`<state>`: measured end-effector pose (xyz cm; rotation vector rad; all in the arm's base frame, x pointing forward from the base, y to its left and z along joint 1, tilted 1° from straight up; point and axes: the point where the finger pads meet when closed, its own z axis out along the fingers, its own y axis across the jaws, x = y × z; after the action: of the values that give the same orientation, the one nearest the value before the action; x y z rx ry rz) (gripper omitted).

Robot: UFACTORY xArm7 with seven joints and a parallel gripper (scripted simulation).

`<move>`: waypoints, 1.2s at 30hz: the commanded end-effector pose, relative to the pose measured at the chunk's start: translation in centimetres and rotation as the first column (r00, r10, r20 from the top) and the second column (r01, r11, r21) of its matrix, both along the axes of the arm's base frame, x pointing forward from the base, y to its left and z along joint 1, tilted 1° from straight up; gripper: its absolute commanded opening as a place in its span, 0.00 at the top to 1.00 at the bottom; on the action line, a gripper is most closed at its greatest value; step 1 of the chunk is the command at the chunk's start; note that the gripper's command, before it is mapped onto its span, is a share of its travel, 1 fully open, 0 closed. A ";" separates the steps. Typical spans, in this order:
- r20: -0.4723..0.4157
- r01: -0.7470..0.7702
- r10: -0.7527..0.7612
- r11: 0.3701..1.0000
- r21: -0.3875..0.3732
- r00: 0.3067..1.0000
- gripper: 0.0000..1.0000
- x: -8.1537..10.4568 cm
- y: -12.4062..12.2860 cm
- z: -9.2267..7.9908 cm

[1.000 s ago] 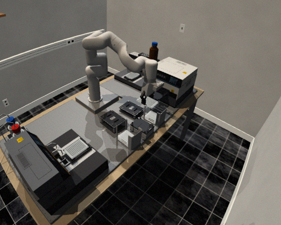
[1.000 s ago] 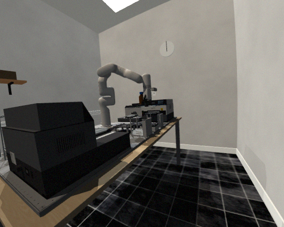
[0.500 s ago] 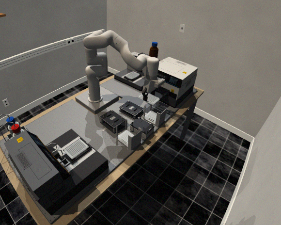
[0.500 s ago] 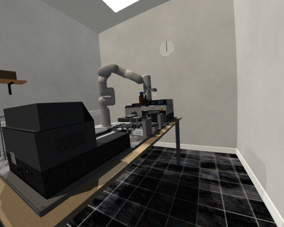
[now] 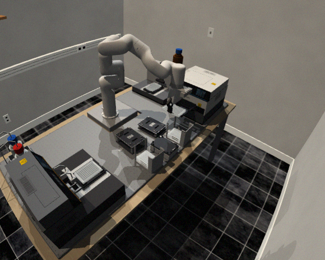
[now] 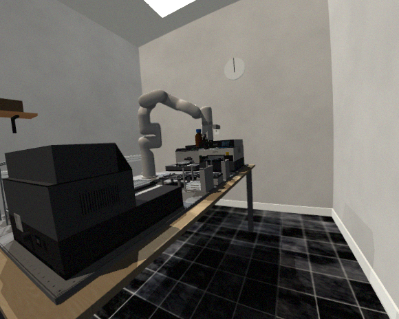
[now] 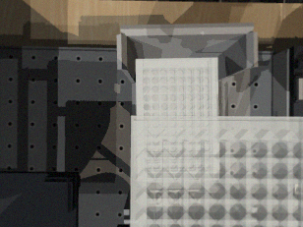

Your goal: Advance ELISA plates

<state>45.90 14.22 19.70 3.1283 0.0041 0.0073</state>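
Held plate (image 7: 216,171) between the fingers of the gripper (image 5: 170,106), above the deck (image 5: 73,137), over and partly right of a stack rack (image 5: 187,131) with another plate (image 7: 176,87) inside. Arm base (image 5: 97,117) to the left. Reader-like housing (image 5: 206,81) at far right, bottle (image 5: 177,56) behind it. Large instrument (image 5: 37,190) at near left.
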 end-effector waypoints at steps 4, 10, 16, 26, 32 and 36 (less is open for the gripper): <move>0.004 0.000 0.000 1.000 0.000 1.000 1.00 -0.8 2.4 0.1; 0.004 0.000 0.000 1.000 0.001 1.000 1.00 -1.4 4.0 0.1; 0.004 0.002 -0.002 1.000 0.001 1.000 1.00 -2.0 5.5 0.1; 0.004 0.002 -0.002 1.000 0.001 1.000 1.00 -3.2 8.6 0.0; 0.004 0.004 -0.004 1.000 0.001 1.000 1.00 -3.6 9.9 0.0; 0.004 0.004 -0.004 1.000 0.001 1.000 1.00 -4.1 11.1 0.0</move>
<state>42.09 24.16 19.57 3.1292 -0.0012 0.0086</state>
